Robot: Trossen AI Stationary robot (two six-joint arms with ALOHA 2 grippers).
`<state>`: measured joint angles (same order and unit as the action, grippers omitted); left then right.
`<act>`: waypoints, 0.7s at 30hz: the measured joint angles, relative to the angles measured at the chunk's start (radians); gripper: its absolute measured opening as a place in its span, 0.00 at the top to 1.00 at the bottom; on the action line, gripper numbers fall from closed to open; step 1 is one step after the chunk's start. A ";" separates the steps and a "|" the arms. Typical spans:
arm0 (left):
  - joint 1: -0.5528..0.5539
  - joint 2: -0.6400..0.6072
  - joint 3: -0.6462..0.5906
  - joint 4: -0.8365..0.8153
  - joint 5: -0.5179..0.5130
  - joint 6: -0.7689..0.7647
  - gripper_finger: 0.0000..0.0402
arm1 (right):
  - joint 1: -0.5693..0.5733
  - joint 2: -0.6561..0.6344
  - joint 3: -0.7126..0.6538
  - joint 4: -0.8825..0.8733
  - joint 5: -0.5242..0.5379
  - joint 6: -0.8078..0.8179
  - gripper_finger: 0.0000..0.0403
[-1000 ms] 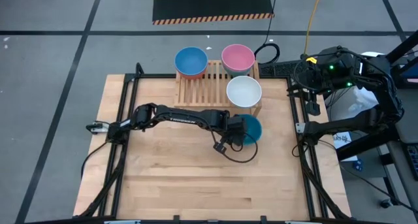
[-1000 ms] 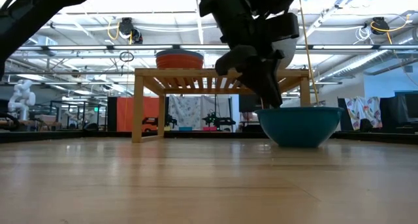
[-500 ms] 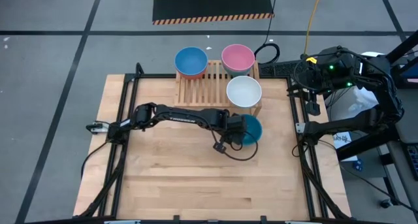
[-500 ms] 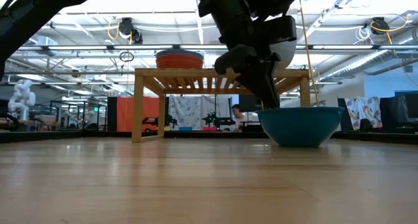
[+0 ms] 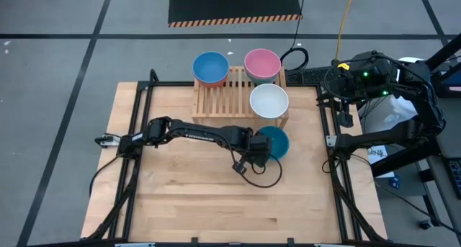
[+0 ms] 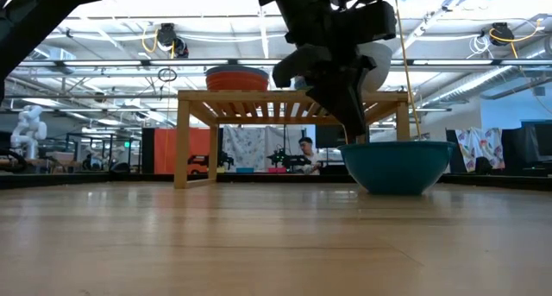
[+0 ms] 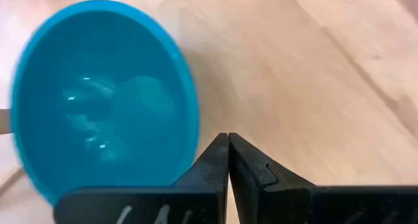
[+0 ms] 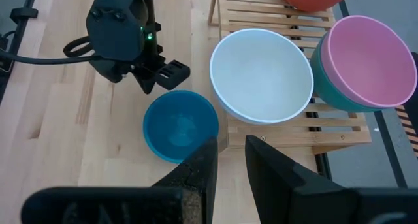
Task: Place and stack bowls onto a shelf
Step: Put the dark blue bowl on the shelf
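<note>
The teal bowl [image 5: 276,141] [image 7: 98,93] stands on its base on the table, just in front of the shelf's [image 5: 229,96] near right corner. My left gripper [image 5: 256,153] [image 7: 228,138] is shut, its tips just outside the bowl's near-left rim. On the slatted shelf [image 8: 261,8] sit a white bowl [image 5: 269,101], a pink bowl [image 5: 262,64] nested in a darker one, and a light blue bowl [image 5: 210,68] on a red one [image 6: 236,78]. My right gripper [image 8: 224,160] waits open, high off the table's right edge. My left gripper's shut fingers [image 7: 219,159] slant down beside the teal bowl's near-left rim [image 7: 194,123]; I cannot tell whether they touch it. The bowl stands upright on the table.
A black metal frame [image 5: 140,132] runs along the table's left and right sides. Bare wooden tabletop [image 5: 202,196] lies in front of the bowl and shelf. The left arm's cable [image 5: 259,176] loops over the table near the bowl. Equipment [image 5: 389,117] stands off the right edge.
My left gripper has drawn back a little from over the teal bowl's rim toward the table's near left. The bowl has stayed where it was.
</note>
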<state>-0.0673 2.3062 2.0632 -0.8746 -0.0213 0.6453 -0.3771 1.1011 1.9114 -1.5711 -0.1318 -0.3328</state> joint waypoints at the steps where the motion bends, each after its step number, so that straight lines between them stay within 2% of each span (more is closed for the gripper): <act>1: 0.000 0.000 0.000 0.007 -0.010 0.000 0.95 | 0.000 0.000 0.000 0.000 0.000 0.006 0.81; 10: 0.027 0.000 0.000 0.016 -0.021 0.021 0.86 | 0.000 0.000 0.000 0.000 0.000 0.037 0.81; 21: 0.030 0.000 0.000 0.030 -0.023 0.004 0.86 | 0.000 0.000 0.000 0.000 0.000 0.035 0.81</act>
<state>-0.0372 2.3066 2.0636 -0.8444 -0.0448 0.6488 -0.3768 1.1014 1.9111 -1.5711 -0.1322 -0.2975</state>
